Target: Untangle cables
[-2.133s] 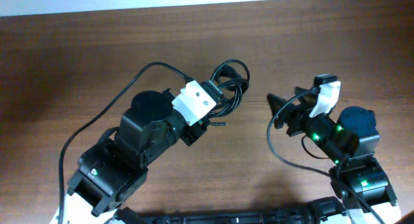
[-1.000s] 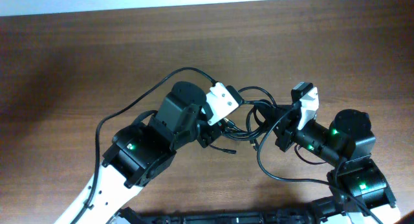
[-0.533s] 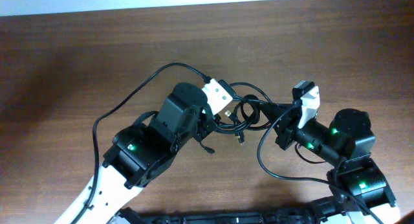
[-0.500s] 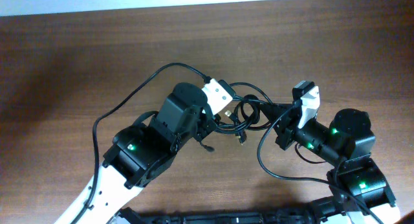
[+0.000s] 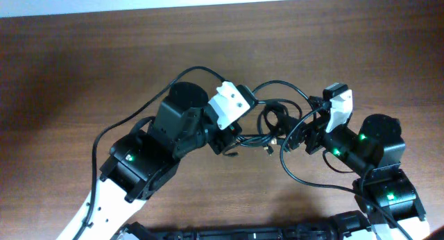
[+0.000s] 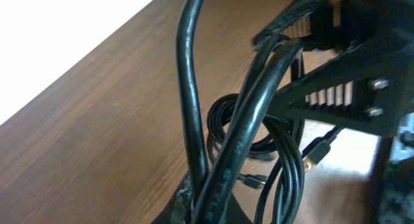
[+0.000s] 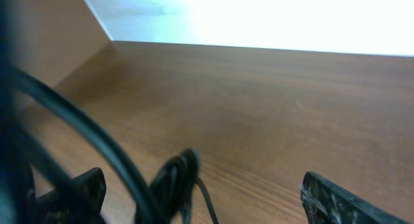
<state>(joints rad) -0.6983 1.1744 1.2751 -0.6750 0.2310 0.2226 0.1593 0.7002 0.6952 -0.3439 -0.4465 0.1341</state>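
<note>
The left gripper (image 5: 232, 137) is closed on the cables (image 5: 272, 122): in its wrist view several thin black cords rise straight out from between the fingertips, crossing each other just beyond them. How many cords are actually pinched cannot be told. Further out from those fingers a small coil hangs in a loose knot, and a plug (image 6: 312, 160) with a gold tip dangles just beside it, above the table (image 5: 104, 53).

The right gripper (image 5: 300, 132) faces the left one with the bundle between them. Its fingers (image 7: 87, 191) stand wide apart and hold nothing. A dark loop of cord sits just inside the finger on the picture's left, and one strand arcs past it. The rest of the gap is free.

The cords look light, soft and limp, with smooth jackets that will probably slide through a loose grip. They should bend easily but tighten into a knot if pulled hard. The better hold is likely a single strand close to a plug, where the stiff end gives something firm to pinch, not the coil as a whole.
</note>
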